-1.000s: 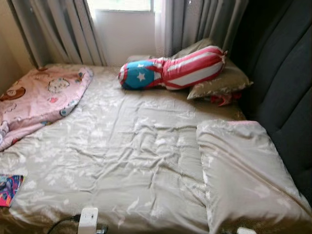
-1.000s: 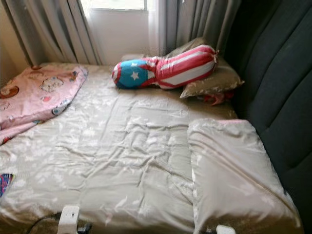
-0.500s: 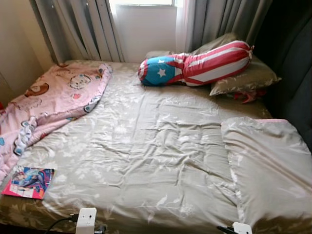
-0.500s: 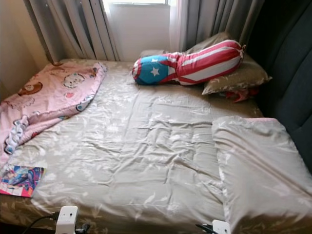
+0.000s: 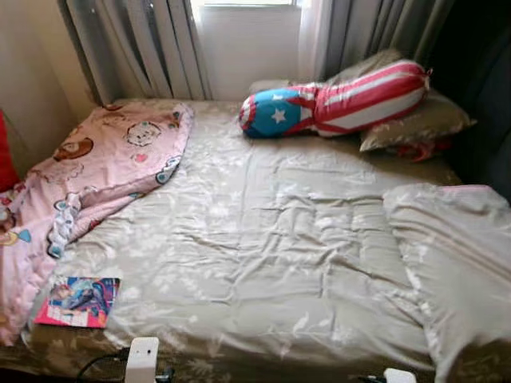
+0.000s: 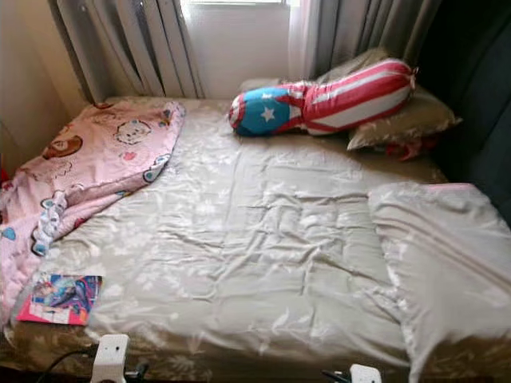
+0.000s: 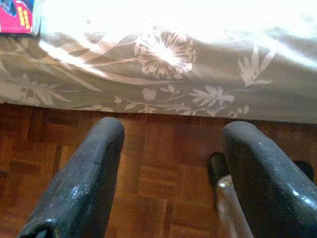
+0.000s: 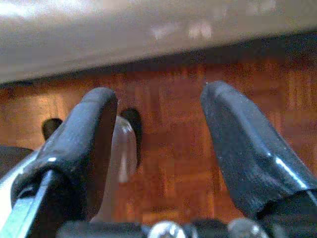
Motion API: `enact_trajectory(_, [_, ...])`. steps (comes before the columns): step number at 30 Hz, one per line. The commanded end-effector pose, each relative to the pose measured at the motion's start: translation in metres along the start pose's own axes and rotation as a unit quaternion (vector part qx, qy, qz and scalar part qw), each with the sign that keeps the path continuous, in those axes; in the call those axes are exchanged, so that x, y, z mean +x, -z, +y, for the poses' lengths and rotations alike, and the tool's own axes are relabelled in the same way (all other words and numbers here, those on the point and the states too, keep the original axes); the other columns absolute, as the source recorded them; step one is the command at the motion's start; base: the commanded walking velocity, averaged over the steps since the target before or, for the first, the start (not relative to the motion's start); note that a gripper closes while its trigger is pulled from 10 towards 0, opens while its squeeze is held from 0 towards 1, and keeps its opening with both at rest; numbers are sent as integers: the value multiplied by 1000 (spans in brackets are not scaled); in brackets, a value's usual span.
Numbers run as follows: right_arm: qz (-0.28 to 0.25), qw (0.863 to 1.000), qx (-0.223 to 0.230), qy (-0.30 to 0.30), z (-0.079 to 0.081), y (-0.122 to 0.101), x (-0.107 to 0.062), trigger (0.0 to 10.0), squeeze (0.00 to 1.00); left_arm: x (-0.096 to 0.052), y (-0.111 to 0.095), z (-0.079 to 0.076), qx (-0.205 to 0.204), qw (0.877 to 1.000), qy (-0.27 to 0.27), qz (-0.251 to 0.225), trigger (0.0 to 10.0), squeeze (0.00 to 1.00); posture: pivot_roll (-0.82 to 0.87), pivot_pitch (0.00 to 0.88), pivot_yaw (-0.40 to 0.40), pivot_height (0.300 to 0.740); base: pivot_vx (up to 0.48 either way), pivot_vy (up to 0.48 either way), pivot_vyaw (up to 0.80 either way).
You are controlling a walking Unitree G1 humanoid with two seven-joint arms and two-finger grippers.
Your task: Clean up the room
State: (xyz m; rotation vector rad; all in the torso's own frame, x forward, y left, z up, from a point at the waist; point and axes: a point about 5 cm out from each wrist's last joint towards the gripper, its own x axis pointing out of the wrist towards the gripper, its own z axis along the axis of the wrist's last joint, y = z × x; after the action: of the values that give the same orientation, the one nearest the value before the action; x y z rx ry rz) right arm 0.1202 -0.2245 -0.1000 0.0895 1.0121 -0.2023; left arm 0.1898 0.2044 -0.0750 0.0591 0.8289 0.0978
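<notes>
A colourful book (image 5: 77,302) lies on the front left corner of the bed (image 5: 263,239), which has a beige flowered cover. Beside the book, a crumpled pink blanket (image 5: 104,163) spills over the bed's left side. A star-and-stripe bolster (image 5: 335,100) rests on a beige pillow (image 5: 419,124) at the far right. A large beige pillow (image 5: 455,255) lies along the right side. My left gripper (image 7: 173,129) is open and empty, high over the parquet floor (image 7: 158,188) by the bed's front edge, with the book's corner (image 7: 17,15) beyond it. My right gripper (image 8: 159,94) is also open and empty over the floor.
Grey curtains (image 5: 144,48) and a window close off the far side. A dark padded headboard (image 5: 487,80) runs along the right. Something red (image 5: 6,152) shows by the left wall. A dark cable (image 5: 96,365) trails near my left wrist.
The camera has swung left, bringing the book and more of the pink blanket into view. Nothing on the bed has moved.
</notes>
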Motion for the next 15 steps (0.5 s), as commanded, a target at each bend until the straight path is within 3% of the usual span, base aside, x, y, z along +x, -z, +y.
enact_trajectory(1, [0,1000,5,-8,7,-1,1,10000,0,-1,1,9,6,1000,-11,4,10000,0,-40,0,22,740,0,368,0])
enact_trajectory(6, [0,1000,6,-9,8,-1,1,10000,0,-1,1,9,6,1000,-11,5,10000,0,-39,0,21,740,0,370,0])
enact_trajectory(15, [-9,1000,7,-24,36,-8,5,10000,0,-1,1,8,1,1000,-11,6,10000,0,-44,0,19,740,0,368,0])
